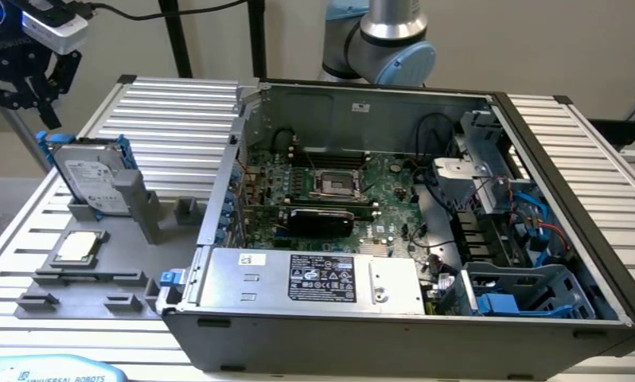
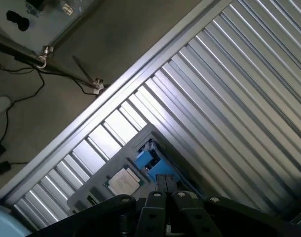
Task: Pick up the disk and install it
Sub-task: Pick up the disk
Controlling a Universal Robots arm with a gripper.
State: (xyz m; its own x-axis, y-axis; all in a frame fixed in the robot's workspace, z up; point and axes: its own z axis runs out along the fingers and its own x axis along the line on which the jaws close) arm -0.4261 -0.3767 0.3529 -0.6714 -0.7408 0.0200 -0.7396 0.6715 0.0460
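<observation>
Disk (image 1: 89, 179) stands upright in grey holder (image 1: 137, 208), ungripped — gripper (image 1: 41, 103) above, jaws closed; descending closed risks striking its blue frame.

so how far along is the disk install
Nothing looks done yet: the disk stands upright in its grey holder at the exterior view's left, outside the open computer case. In hand: the gripper, shut and empty, hangs above the disk without touching it. Left: both the pick-up and the install.
</observation>
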